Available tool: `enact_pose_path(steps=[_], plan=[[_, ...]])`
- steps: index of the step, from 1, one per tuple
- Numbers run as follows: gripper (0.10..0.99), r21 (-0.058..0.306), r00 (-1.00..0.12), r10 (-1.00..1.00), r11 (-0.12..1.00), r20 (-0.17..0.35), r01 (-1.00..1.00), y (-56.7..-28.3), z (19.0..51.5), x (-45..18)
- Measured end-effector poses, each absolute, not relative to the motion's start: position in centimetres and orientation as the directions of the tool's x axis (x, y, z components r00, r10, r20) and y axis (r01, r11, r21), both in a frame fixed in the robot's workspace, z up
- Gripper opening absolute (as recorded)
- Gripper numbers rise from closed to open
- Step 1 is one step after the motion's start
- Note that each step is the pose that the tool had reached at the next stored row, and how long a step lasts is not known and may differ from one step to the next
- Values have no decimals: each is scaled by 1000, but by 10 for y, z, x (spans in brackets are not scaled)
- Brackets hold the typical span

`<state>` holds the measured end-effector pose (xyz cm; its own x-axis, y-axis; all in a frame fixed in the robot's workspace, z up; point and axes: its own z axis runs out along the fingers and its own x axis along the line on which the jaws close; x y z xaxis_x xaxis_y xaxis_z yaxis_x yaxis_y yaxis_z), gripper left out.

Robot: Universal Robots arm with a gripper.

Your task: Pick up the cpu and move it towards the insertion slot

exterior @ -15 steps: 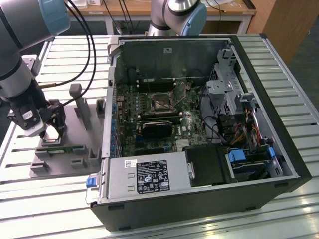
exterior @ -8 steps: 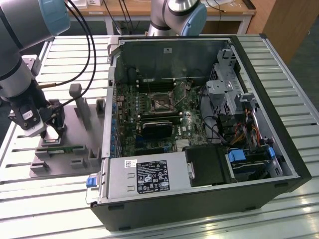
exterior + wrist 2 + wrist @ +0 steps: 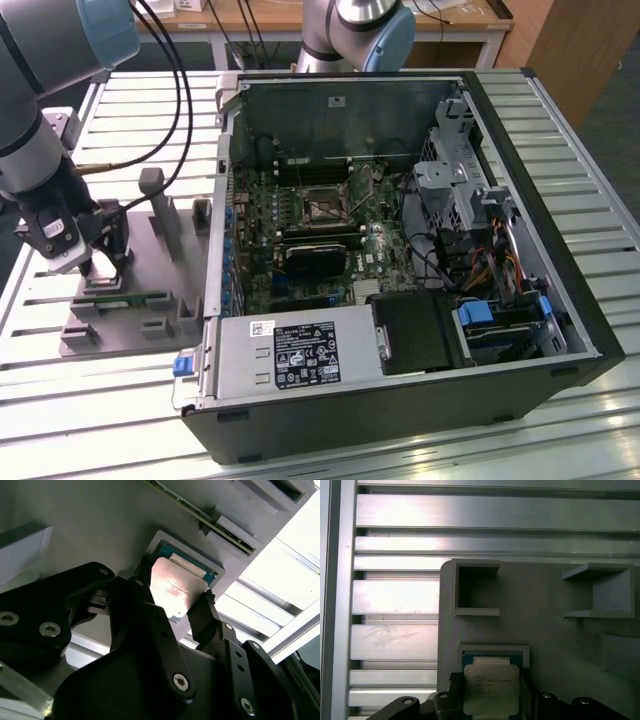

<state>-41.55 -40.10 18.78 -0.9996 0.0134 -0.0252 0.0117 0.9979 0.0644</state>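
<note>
Gripper [image 3: 100, 262] fingers [image 3: 202, 617] are drawn in against two opposite edges of the cpu [image 3: 491, 687], pinching it from both sides. In both wrist views the cpu lies flat, silver top up, at a square recess [image 3: 492, 649] near one edge of the grey plate [image 3: 150, 250]; whether it rests on the recess floor or hangs just clear of it cannot be told. Well apart from the plate, toward the exterior view's right, the slot [image 3: 322, 205] sits on the green board [image 3: 300, 270] inside the open case [image 3: 400, 400].
</note>
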Motion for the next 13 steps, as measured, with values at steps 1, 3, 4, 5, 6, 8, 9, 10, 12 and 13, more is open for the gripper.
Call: enact_pose_path(steps=[1, 3, 4, 5, 6, 8, 9, 10, 12, 13], plan=[[537, 64, -1000, 13, 998, -25, 12, -401, 189, -415], [537, 64, -1000, 13, 998, -25, 12, -401, 193, -415], [537, 64, -1000, 13, 998, -25, 12, -401, 195, -415], [537, 65, -1000, 13, 998, -25, 12, -401, 197, -415], [537, 64, -1000, 13, 998, -25, 12, -401, 199, -415], [537, 64, -1000, 13, 998, -25, 12, -401, 203, -415], [537, 65, -1000, 13, 998, -25, 12, -401, 206, -415], [537, 64, -1000, 13, 998, -25, 12, -401, 208, -415], [537, 64, -1000, 13, 998, -25, 12, -401, 213, -415], [537, 64, -1000, 13, 998, -25, 12, -401, 216, -415]])
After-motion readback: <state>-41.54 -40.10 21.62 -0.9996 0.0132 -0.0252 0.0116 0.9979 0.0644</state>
